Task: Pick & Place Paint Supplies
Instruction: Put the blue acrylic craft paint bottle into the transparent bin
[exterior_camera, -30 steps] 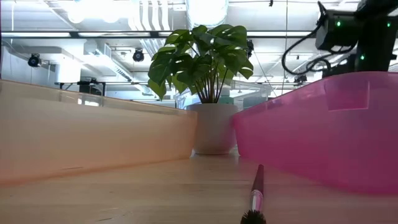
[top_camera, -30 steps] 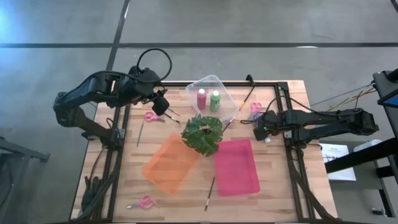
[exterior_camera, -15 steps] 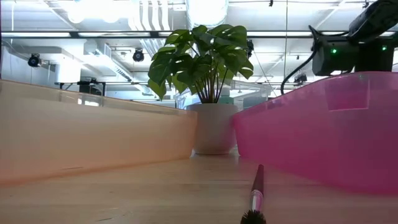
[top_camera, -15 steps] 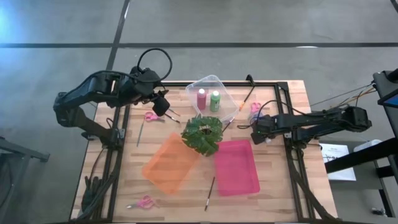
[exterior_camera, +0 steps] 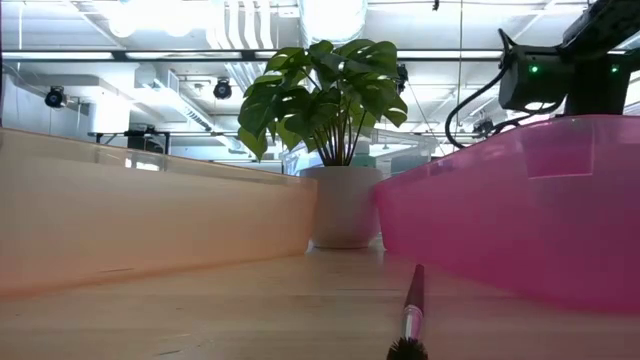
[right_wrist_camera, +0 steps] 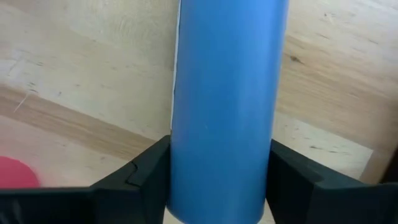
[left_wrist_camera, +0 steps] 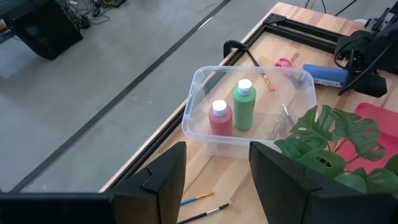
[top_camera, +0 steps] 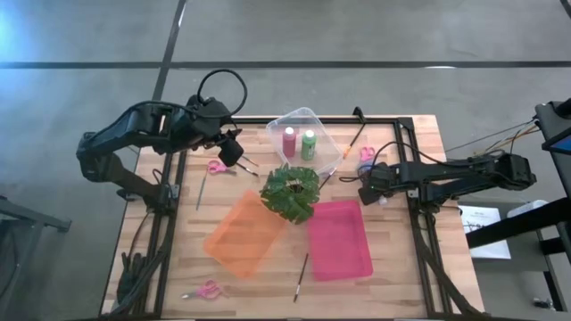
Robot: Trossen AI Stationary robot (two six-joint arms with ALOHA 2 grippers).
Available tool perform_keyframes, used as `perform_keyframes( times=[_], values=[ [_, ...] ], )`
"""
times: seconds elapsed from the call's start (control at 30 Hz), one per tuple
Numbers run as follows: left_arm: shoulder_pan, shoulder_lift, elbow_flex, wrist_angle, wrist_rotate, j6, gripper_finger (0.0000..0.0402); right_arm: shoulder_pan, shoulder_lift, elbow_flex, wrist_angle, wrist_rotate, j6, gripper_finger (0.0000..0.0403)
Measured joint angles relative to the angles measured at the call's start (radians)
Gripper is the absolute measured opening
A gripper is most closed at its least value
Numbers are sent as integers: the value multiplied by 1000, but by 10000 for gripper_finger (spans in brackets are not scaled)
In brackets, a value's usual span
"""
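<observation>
So, biggest thing first: the wooden worktop (top_camera: 178, 241) carries an orange tray (top_camera: 243, 234) and a pink tray (top_camera: 340, 239) side by side near the middle, with the leafy plant (top_camera: 290, 191) just behind where they meet; a clear tub (top_camera: 323, 127) sits at the far edge, holding the maroon-pink paint bottle (top_camera: 289, 141) and the green paint bottle (top_camera: 309, 144) standing upright next to each other.

The blue paint bottle (right_wrist_camera: 227, 106) is the one in play; it lies flat on the worktop, right of the plant and just past the pink tray's far right corner. The right tool (top_camera: 376, 190) is down on it, fingers straddling the bottle across its width with the long axis running straight out away from the wrist; pads look snug against both sides, so I'd call it gripped or very nearly.

The left tool (top_camera: 235, 153) hovers on the left, fingers apart and holding nothing, looking toward the tub. My guess is the tub is the goal, and it lies left and farther back from the right tool.

Smaller bits: pink scissors (top_camera: 216, 167); a loose brush (top_camera: 301, 277) near the front edge.
</observation>
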Motion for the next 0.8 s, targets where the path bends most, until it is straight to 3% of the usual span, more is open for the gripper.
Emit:
perform_keyframes(
  times=[0.13,0.43,0.8],
  values=[
    [0,0,0,0,0,0,181,0,0,0,4,-4,-6,200],
    [0,0,0,0,0,4,181,-3,9,-1,50,-2,42,291],
    [0,0,0,3,11,7,181,-144,104,-1,142,9,-11,299]
  ],
)
